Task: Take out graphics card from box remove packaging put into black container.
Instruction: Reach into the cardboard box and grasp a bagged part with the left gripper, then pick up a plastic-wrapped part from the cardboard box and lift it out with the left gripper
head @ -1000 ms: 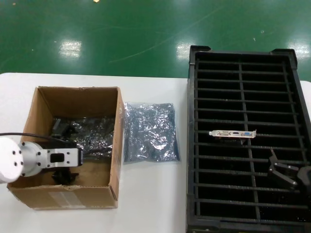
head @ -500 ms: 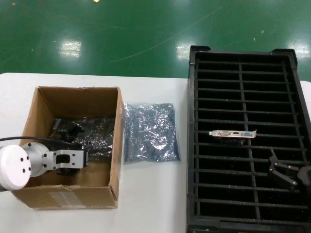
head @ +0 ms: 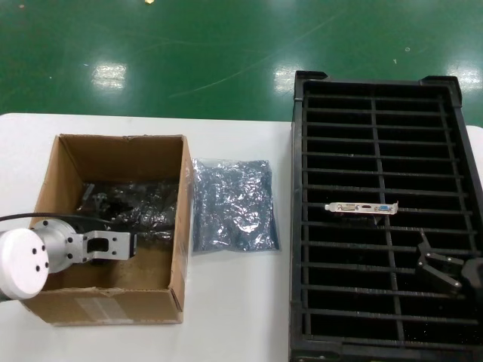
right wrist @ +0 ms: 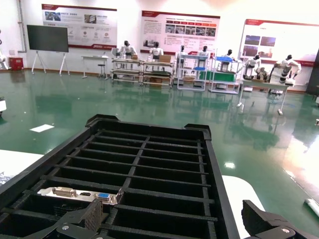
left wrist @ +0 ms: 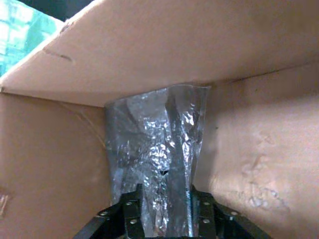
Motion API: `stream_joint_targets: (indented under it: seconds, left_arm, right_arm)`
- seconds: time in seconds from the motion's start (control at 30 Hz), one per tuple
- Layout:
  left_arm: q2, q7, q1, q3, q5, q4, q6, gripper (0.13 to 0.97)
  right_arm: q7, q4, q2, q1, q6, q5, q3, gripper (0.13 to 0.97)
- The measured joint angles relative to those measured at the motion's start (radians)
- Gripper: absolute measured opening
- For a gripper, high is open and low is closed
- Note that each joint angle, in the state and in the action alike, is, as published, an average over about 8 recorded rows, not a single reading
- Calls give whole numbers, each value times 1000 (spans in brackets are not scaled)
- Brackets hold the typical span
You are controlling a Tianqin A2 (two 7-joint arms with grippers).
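Card (left wrist: 159, 164), bagged, your left gripper (left wrist: 162, 211) closing on it inside the box (head: 75, 154).
It may slip or snag; right gripper (head: 441, 270) spread.

White table (head: 234, 302) carries everything, set on a glossy green floor (head: 189, 53) with light glare spots and a few scuff lines. Right wrist view looks down a big hall: same green floor (right wrist: 60, 107), a dark display screen on a stand (right wrist: 47, 39) at one side, printed wall posters (right wrist: 179, 32) along the back wall. In front of that wall: a row of work benches and racks (right wrist: 164, 67) with several white humanoid robots (right wrist: 127, 50) standing behind them; finer detail too small to tell.
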Motion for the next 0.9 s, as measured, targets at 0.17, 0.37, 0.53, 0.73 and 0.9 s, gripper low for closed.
stream_joint_targets:
  seconds: [0.17, 0.37, 0.53, 0.73, 0.9]
  left_arm:
    - [-1, 6, 10, -20, 17, -12, -9, 377]
    - [-11, -2, 36, -50, 41, -60, -11, 268]
    - [-21, -11, 64, -77, 64, -111, -11, 213]
    - [-32, -20, 96, -111, 88, -171, -7, 155]
    - [-44, -31, 126, -146, 112, -234, -3, 148]
  right_arm:
    - [0, 0, 0, 0, 0, 0, 0, 966]
    - [0, 0, 0, 0, 0, 0, 0, 966]
    - [0, 0, 0, 0, 0, 0, 0, 966]
    - [0, 0, 0, 0, 0, 0, 0, 966]
    - [0, 0, 0, 0, 0, 0, 0, 966]
